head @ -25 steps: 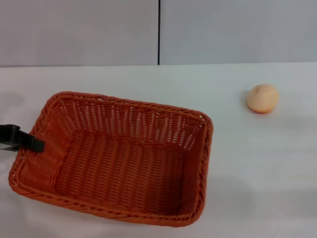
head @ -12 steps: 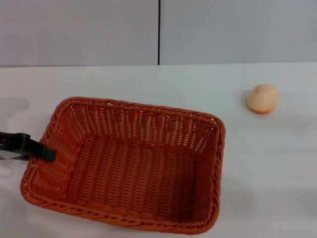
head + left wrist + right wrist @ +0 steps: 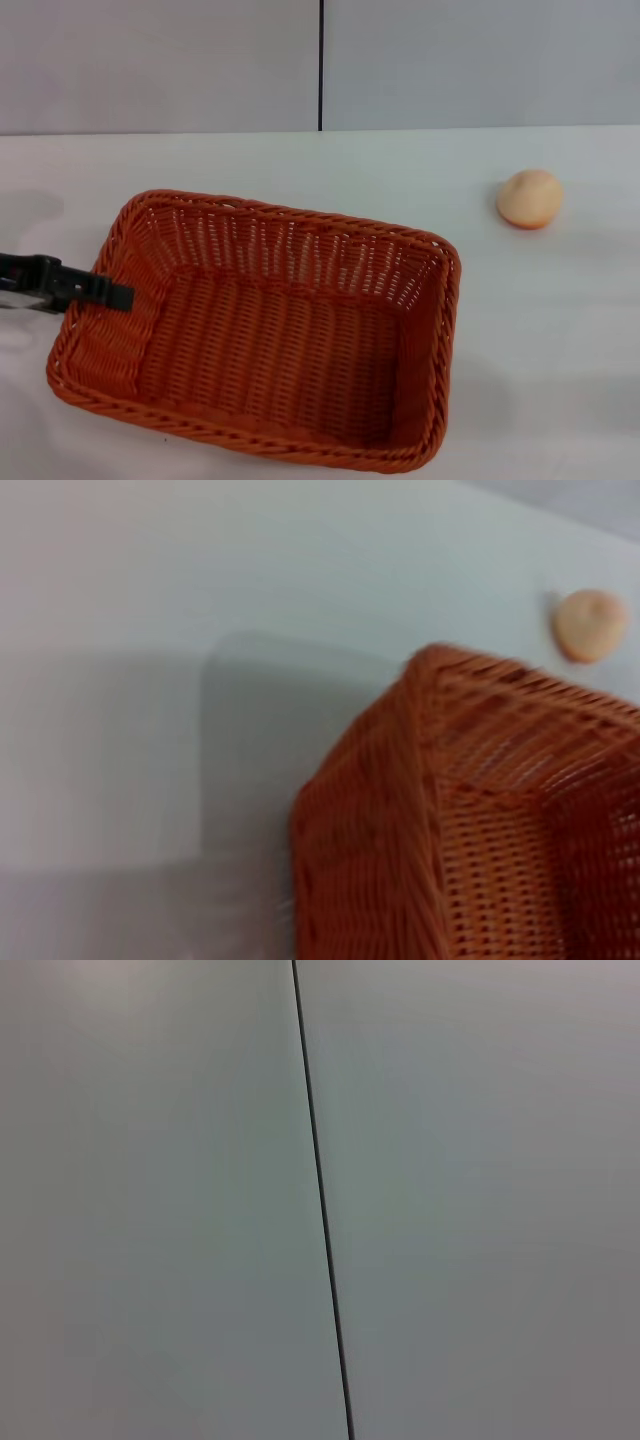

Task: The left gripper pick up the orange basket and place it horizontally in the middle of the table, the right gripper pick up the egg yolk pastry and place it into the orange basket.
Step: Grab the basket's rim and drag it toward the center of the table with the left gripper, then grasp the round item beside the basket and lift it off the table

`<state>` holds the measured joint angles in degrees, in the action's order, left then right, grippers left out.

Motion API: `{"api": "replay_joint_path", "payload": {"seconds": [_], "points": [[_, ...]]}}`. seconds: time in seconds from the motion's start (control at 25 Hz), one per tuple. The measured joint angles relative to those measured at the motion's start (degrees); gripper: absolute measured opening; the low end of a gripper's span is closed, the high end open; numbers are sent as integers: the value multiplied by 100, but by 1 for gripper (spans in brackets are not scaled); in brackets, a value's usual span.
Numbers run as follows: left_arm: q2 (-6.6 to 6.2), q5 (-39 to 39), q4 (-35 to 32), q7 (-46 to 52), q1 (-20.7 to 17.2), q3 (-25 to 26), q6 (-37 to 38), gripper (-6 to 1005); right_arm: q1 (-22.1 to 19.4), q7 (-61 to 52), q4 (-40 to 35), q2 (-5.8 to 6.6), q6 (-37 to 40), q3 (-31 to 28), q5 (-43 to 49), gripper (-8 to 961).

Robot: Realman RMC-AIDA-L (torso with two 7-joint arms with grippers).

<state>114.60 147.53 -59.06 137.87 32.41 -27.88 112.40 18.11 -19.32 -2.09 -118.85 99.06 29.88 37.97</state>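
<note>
The orange basket sits on the white table, left of centre and close to the robot. Its long axis runs roughly left to right but skewed, the right end lying nearer the robot than the left. The left hand is at the basket's left short wall, one black finger reaching over the rim; it is opening around that wall, though the far finger is hidden. I judge that the basket is being let go as it lies. The egg yolk pastry rests well apart, farther back on the right, nearer the right arm. The right hand is out of view.
</note>
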Motion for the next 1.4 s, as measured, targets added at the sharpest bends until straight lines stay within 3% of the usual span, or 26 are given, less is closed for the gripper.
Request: {"api": "replay_joint_path", "payload": {"seconds": [0.24, 0.56, 0.72, 0.84, 0.96, 1.04, 1.08, 1.12, 1.24, 1.28, 1.4], "points": [[-137, -65, 3, 35, -23, 21, -21, 753, 0, -15, -1, 2, -10, -15, 0, 641], [-420, 10, -9, 75, -76, 13, -326, 801, 0, -28, -2, -4, -11, -35, 0, 632], [-496, -444, -47, -207, -52, 231, -528, 819, 1, -280, -31, 1, -140, -53, 0, 628], [-424, -1174, 2, -596, -34, 294, -949, 820, -15, -893, -240, 17, -405, -51, 14, 625], [-200, -2025, 75, -1275, -63, 296, -1599, 821, -96, -1707, -606, 45, -692, -2, 164, 622], [-200, -2025, 75, -1275, -63, 296, -1599, 822, -193, -2407, -953, 111, -847, 8, 556, 620], [-37, -2456, 88, -1702, -81, 296, -1933, 822, -231, -2675, -1093, 153, -871, 7, 733, 619], [312, -3525, 254, -2843, -152, 283, -2510, 821, -286, -3047, -1289, 208, -898, 5, 983, 618], [361, -4088, 538, -3334, -196, 249, -2665, 820, -416, -4358, -1962, 460, -909, -19, 1864, 614], [342, -5028, 1294, -4202, -239, 220, -2765, 819, -446, -4814, -2195, 561, -909, -33, 2223, 613], [325, -5729, 1884, -4983, -286, 239, -2752, 817, -457, -6468, -3083, 920, -866, -126, 3467, 610]]}}
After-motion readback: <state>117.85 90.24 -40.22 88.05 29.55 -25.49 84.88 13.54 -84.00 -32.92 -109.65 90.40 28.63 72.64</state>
